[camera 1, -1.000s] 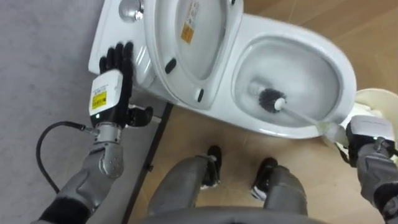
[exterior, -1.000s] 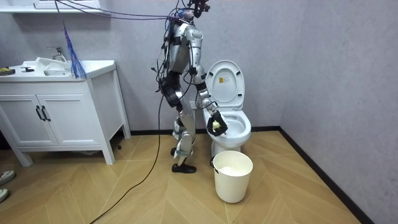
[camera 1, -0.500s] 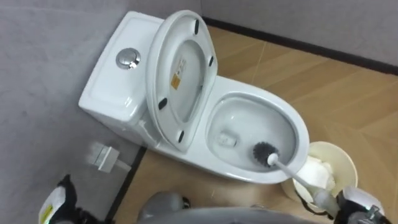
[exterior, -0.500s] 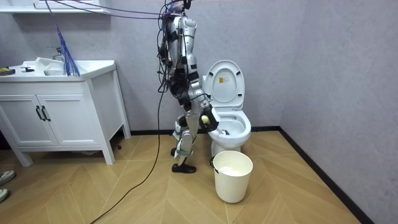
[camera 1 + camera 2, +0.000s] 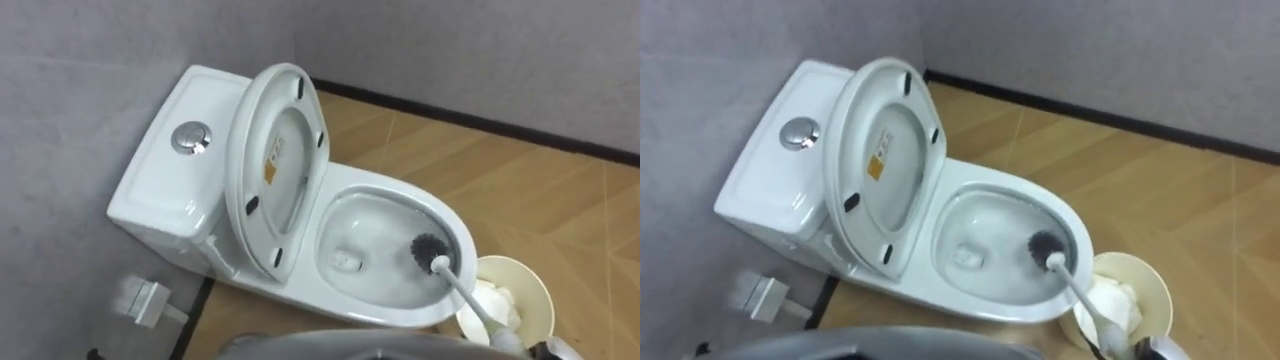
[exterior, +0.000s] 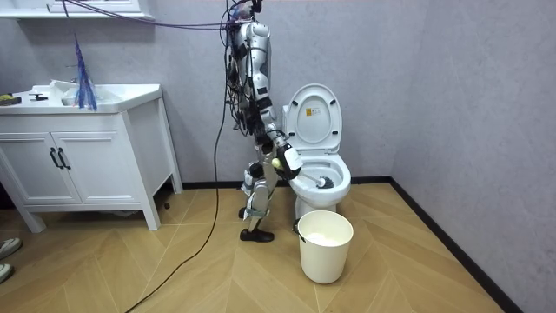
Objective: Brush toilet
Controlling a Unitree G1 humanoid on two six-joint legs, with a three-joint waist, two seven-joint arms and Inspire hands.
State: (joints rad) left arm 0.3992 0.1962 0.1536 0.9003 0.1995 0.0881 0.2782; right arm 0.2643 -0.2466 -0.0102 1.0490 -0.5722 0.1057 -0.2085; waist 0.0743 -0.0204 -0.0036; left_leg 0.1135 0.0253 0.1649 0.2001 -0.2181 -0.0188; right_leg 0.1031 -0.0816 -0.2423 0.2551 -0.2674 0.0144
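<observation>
The white toilet (image 5: 395, 305) stands with its seat and lid (image 5: 275, 165) raised against the tank (image 5: 165, 180). A toilet brush (image 5: 430, 251) with a dark bristle head sits inside the bowl, near its right inner wall. Its white handle (image 5: 472, 306) slants down to the lower right. In the room view my right hand (image 6: 282, 161) is closed round the handle's end, just left of the bowl, and the brush head (image 6: 323, 181) dips into the bowl. A dark sliver of my left hand (image 5: 95, 354) shows at the bottom left edge.
A cream bucket (image 5: 525, 290) holding white crumpled stuff stands on the wood floor beside the bowl's front (image 6: 326, 246). A small white fitting (image 5: 145, 300) sits low on the grey wall by the tank. A white sink cabinet (image 6: 82, 156) is at the room view's left.
I have straightened up and the eye view has lifted. My right hand rose and drew back, dragging the brush head toward the bowl's right wall. My left hand left the tank and dropped low.
</observation>
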